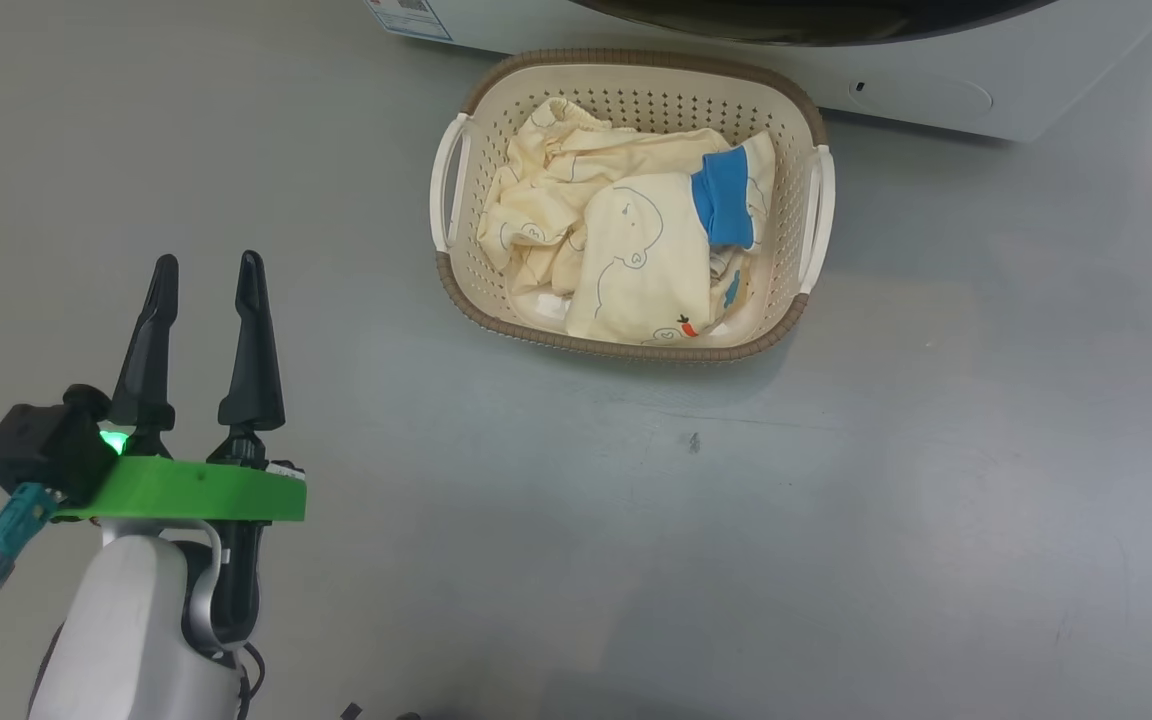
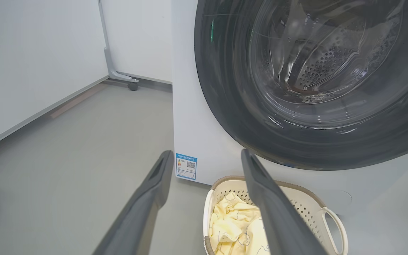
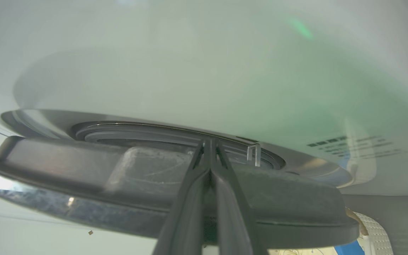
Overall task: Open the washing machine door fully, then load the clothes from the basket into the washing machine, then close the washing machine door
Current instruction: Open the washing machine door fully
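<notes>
**Op:** Grey floor [image 1: 836, 500] logged. What stands on it?

**Obs:** Largest item: the washing machine [image 2: 190, 117], a white front-loader, at the far edge of your head view.

**Op:** Door?

**Obs:** The washing machine door [image 2: 225, 117] is a glossy black ring round clear glass. It spans most of the front, and the perforated steel drum shows through it. Your right wrist view looks along the door's edge. A narrow gap shows there between door and front panel, with the grey gasket [image 3: 147, 132] visible in it.

**Op:** Load?

**Obs:** The basket [image 1: 626, 350] sits on the floor just in front of the machine, below the door. The clothes [image 1: 636, 250] lie crumpled inside it, pale yellow with outline bears. One has a blue cuff [image 1: 724, 195] toward the right handle.

**Op:** Arms?

**Obs:** Your left gripper [image 1: 208, 262] hangs over bare floor, well left of the basket. Its fingers [image 1: 254, 340] are apart with nothing between them. Your right gripper [image 3: 209, 141] is at the door's edge, fingers [image 3: 190, 198] pressed together and tips at the gap. Cannot tell whether they touch the door.
</notes>
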